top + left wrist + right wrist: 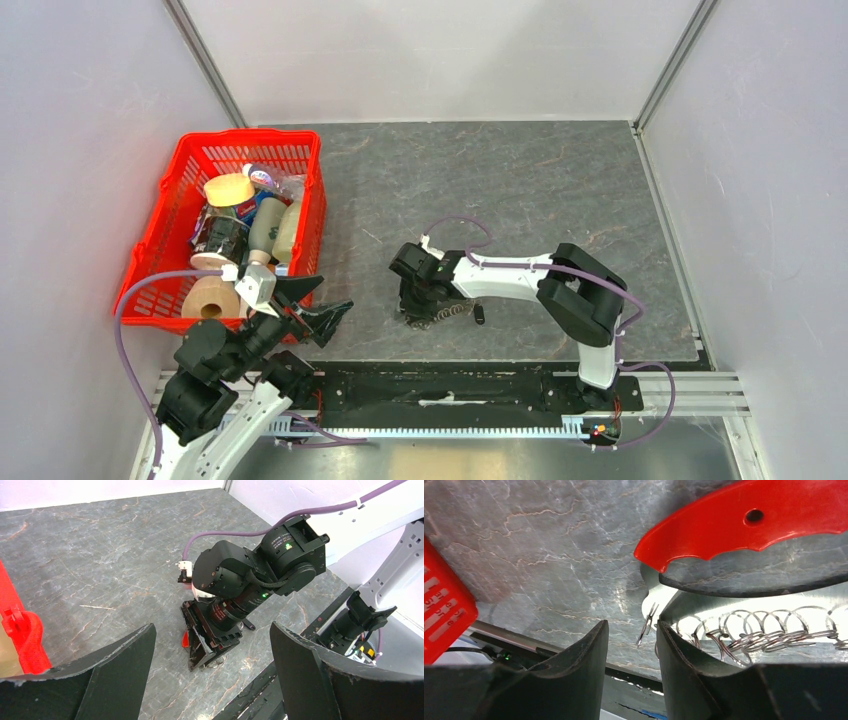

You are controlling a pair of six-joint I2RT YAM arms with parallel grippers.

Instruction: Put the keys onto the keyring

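Observation:
The keyring lies on the dark stone table near the front edge. In the right wrist view its red curved strip lies above a jagged row of wire rings. My right gripper points down onto the keyring's left end. Its jaws stand a narrow gap apart, and one end ring sits just beyond the tips, ungripped. The keys' small black fob lies just right of the keyring and also shows in the left wrist view. My left gripper hangs wide open and empty by the basket.
A red plastic basket full of bottles and jars stands at the left, touching distance from my left gripper. A black rail runs along the table's front edge. White walls close in the back and sides.

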